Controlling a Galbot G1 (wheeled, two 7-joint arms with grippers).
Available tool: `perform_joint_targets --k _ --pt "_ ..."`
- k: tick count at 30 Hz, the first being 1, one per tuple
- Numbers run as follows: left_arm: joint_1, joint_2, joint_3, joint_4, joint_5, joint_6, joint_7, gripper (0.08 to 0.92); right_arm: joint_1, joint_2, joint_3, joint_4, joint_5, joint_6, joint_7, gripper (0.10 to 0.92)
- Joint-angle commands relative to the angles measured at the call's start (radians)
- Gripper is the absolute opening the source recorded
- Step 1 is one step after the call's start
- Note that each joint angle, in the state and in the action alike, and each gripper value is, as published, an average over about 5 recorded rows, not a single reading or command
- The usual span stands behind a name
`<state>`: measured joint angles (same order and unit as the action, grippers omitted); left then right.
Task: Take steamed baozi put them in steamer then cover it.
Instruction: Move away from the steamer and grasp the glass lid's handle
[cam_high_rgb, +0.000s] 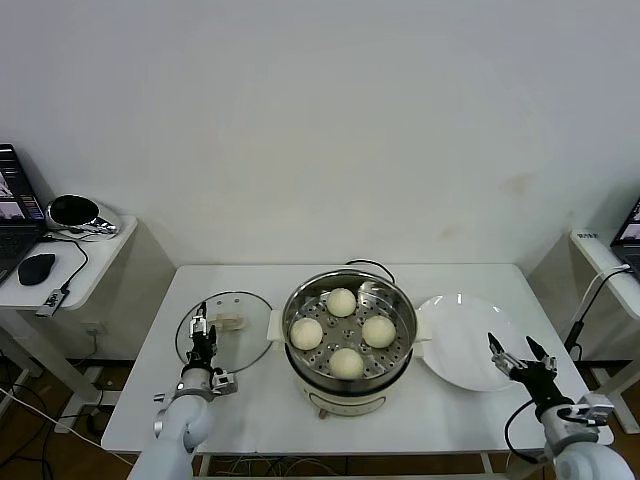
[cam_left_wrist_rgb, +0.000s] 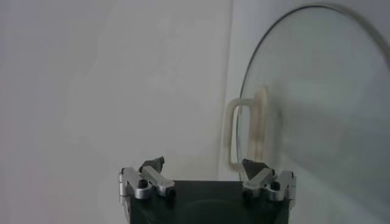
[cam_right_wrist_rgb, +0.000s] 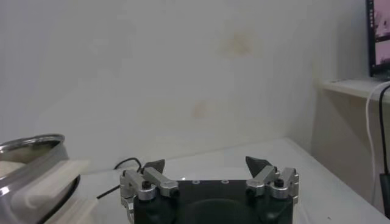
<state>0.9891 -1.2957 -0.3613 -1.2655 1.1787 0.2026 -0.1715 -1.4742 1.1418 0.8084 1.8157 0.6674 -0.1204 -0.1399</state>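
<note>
Four steamed baozi (cam_high_rgb: 346, 331) sit in the uncovered steamer (cam_high_rgb: 347, 340); the cover (cam_high_rgb: 228, 330) lies near the tabletop's left edge, beneath the spread left gripper (cam_high_rgb: 201, 327); the right gripper (cam_high_rgb: 520, 354) is spread too.

Four creamy white baozi (cam_high_rgb: 345, 331) seen inside shiny steel steamer (cam_high_rgb: 299, 300), tray perforated with small dark holes, base cream-white. Cover (cam_high_rgb: 227, 331) shown as clear glass, metal rim, cream handle. White plate (cam_high_rgb: 462, 343) on white table (cam_high_rgb: 250, 405). Black cord (cam_high_rgb: 370, 264) behind steamer. Wall off-white.
</note>
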Motion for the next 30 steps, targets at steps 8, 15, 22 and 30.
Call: perform_joint_targets --k 8,15,22,30 --pt "-0.094 -0.003 0.009 0.11 -0.032 -0.001 -0.006 0.823 -0.009 0.002 0.0 -0.007 -0.019 0.001 -0.001 0.823" --pt "-0.134 -0.008 0.022 0.134 -0.061 0.002 -0.007 0.823 -0.016 -0.001 0.001 -0.013 -0.021 0.004 -0.001 0.823" --pt "-0.134 -0.02 0.028 0.131 -0.078 0.008 -0.013 0.823 -0.014 0.007 -0.006 -0.016 -0.029 0.006 -0.002 0.823" --pt "-0.161 -0.036 0.029 0.176 -0.088 0.011 -0.061 0.823 -0.02 0.012 -0.008 -0.018 -0.037 0.011 -0.003 0.823"
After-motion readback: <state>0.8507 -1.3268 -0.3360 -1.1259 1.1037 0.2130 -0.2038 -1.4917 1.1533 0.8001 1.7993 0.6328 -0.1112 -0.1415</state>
